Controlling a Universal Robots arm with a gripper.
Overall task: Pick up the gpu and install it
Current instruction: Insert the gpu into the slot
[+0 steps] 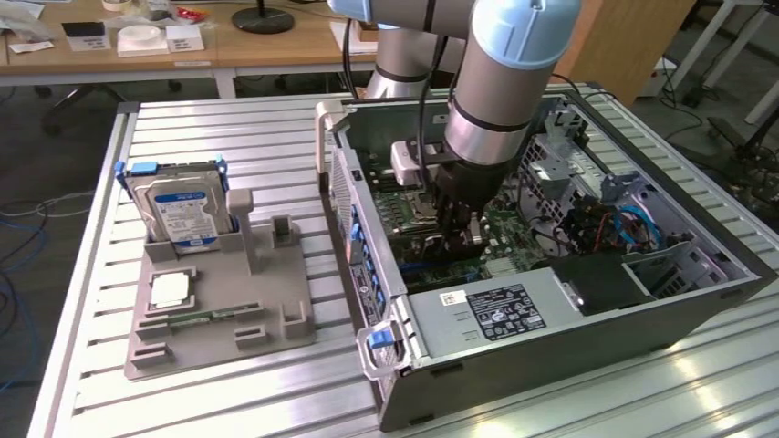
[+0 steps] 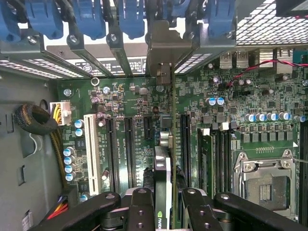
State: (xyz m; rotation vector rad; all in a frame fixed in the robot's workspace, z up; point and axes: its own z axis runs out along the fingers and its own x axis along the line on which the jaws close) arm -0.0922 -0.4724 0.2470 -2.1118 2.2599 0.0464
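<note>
The arm reaches down into the open computer case [image 1: 535,365], which lies on its side on the ribbed metal table [image 1: 219,128]. The gripper [image 1: 461,233] hangs low over the motherboard [image 2: 120,96].

In the wrist view the gripper [image 2: 163,204] has its 2 black fingers [image 2: 139,204] clamped on the gpu [image 2: 162,168], 1 on each face. The card stands on edge between them, in line with the long black slots [image 2: 129,144] on the board. Its metal bracket [image 2: 166,48] sits at the case's rear openings, under the row of blue clips [image 2: 86,19]. Whether the card's lower edge is seated in a slot cannot be told. The processor socket [image 2: 269,185] lies well off to 1 side.

At the exterior view's left, a grey holder [image 1: 213,319] carries a blue-labelled hard drive [image 1: 182,210] upright and a slim green memory stick [image 1: 195,318] standing on its long edge.
</note>
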